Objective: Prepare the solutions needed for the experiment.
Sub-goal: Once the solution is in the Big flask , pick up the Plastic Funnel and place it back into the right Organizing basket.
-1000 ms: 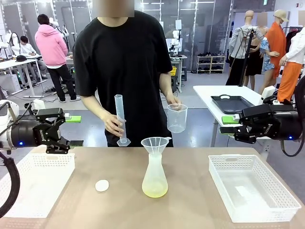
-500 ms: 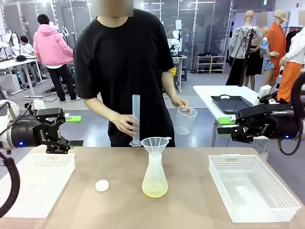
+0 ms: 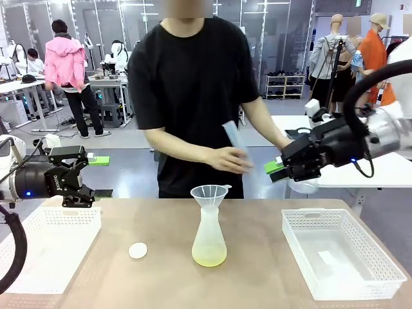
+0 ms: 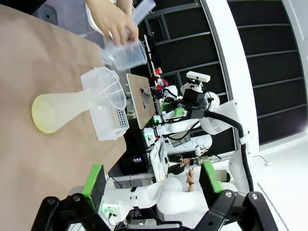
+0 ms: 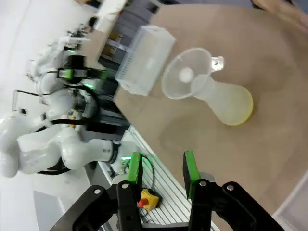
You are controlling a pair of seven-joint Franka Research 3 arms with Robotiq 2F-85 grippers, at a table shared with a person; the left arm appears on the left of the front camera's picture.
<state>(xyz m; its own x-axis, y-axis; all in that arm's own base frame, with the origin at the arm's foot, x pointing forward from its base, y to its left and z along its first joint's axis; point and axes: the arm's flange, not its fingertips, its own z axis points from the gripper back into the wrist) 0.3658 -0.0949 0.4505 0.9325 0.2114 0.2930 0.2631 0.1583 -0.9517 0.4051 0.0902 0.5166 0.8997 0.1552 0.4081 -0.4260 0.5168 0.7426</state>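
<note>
Pale yellow-green solutions (image 3: 209, 259) pool in the funnel-topped flask (image 3: 208, 233) at mid tabletop (image 3: 257, 277). Our right end effector (image 3: 275, 171) hangs open and empty near the person's hand (image 3: 228, 159); our left end effector (image 3: 101, 176) is open too. We should grip anything handed over gently, upright.

"Where's the flask (image 3: 209, 239)?"
"You'll see it centre frame on the counter (image 3: 257, 280), funnel (image 3: 210, 193) on top, solution (image 3: 209, 259) inside. Cap (image 3: 138, 250) just left; lower-left basket (image 3: 45, 252) and lower-right basket (image 3: 318, 213) flank it."
</note>
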